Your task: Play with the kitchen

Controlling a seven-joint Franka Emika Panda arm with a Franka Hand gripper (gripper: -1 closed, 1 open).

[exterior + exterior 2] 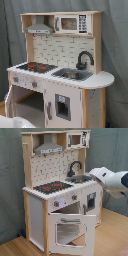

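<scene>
Grey curtain (115, 55) backdrop — light wooden floor (15, 245) beneath.
</scene>
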